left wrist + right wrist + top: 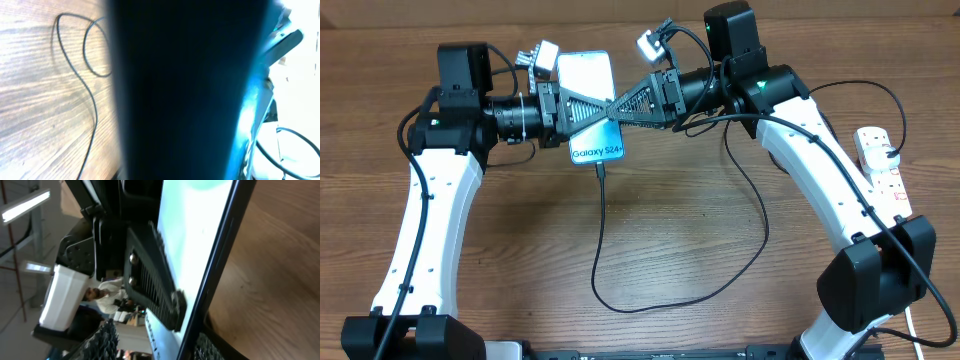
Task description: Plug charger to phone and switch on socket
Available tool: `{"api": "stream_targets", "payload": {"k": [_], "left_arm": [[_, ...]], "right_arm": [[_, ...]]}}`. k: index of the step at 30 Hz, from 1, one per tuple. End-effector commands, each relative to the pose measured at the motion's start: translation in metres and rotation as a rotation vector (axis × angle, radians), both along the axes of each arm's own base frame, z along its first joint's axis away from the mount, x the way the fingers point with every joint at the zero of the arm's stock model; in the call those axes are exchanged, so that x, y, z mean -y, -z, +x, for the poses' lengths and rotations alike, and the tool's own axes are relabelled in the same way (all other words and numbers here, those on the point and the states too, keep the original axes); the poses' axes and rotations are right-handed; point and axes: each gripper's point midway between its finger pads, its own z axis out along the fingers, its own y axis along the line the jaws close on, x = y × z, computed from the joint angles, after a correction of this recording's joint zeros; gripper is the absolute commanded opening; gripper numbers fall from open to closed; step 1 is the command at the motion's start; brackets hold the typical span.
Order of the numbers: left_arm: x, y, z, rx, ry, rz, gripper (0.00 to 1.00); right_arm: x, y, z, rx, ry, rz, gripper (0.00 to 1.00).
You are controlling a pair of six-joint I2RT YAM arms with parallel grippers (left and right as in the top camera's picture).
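Note:
The phone (588, 80) with its light blue screen is held above the table between both arms. My left gripper (616, 113) is shut on it; the phone's dark side fills the left wrist view (180, 90). My right gripper (612, 106) reaches in from the right, its fingers (155, 347) open and straddling the phone's edge (200, 240), with a gap to the screen. The charger (605, 230), a thin black cable, hangs from the phone's lower edge, where its connector tip appears inserted, and loops over the table (92, 100). The socket (882, 165), a white strip, lies at the far right.
The wooden table (500, 260) lies under the cable loop. The right arm's own black cable (880, 95) arcs near the socket. A white cord (912, 325) runs down past the right arm's base.

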Motion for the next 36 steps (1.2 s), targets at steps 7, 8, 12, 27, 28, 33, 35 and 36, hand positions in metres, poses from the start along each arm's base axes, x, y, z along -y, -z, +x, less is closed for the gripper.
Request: {"api": "stream_targets", "payload": {"k": [7, 8, 12, 27, 28, 33, 35, 36], "left_arm": [[0.003, -0.015, -0.011, 0.087, 0.057, -0.027, 0.04], [0.004, -0.017, -0.014, 0.094, 0.071, -0.04, 0.04], [0.009, -0.026, -0.024, 0.151, 0.139, -0.087, 0.04], [0.008, 0.002, -0.009, 0.184, 0.055, 0.089, 0.04], [0.007, 0.004, -0.007, 0.179, 0.046, 0.099, 0.04], [0.006, 0.005, -0.006, 0.108, 0.021, 0.09, 0.04], [0.007, 0.005, -0.007, 0.064, 0.01, 0.079, 0.04], [0.007, 0.005, -0.007, 0.041, 0.004, 0.074, 0.04]], "right_arm": [[0.004, 0.0, 0.009, 0.055, 0.058, -0.038, 0.65], [0.005, 0.002, 0.013, 0.06, 0.079, -0.051, 0.66], [0.011, 0.007, 0.025, 0.072, 0.134, -0.082, 0.73], [0.022, 0.03, -0.01, -0.063, 0.047, -0.145, 0.66], [0.023, 0.032, -0.013, -0.08, 0.046, -0.153, 0.67], [0.021, 0.039, -0.025, -0.099, 0.022, -0.188, 0.66], [0.016, 0.039, -0.029, -0.093, 0.005, -0.188, 0.63], [0.013, 0.039, -0.031, -0.083, -0.004, -0.184, 0.62]]}}
